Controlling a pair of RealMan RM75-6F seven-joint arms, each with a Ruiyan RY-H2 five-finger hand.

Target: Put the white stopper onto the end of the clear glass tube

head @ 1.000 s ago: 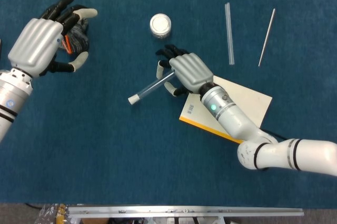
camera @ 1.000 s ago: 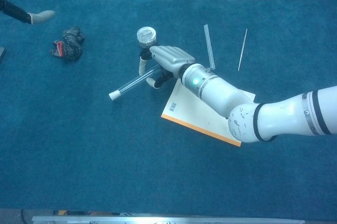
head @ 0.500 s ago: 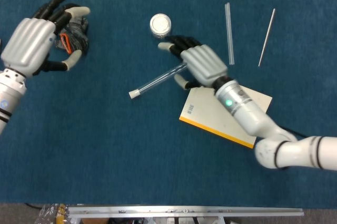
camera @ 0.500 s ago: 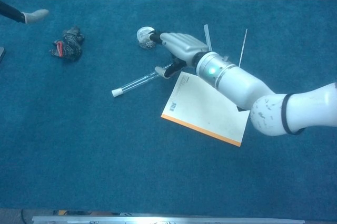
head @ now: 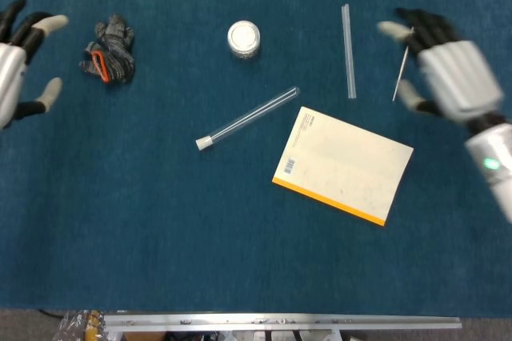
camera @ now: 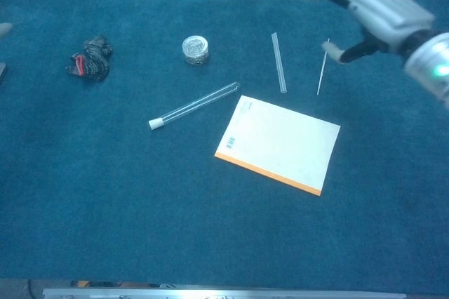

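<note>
I see open blue cloth [head: 160,229] across the whole lower part of the frame and down the left of centre. Around the glass tube [head: 248,118] the nearest things are the pad of paper [head: 344,165] just to its lower right and the small round jar [head: 243,38] above it. The crumpled glove [head: 108,51] lies at upper left; a clear strip [head: 348,49] and thin rod [head: 405,57] at upper right.

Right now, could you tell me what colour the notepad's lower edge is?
Orange, along the notepad; clearest in the head view.
</note>
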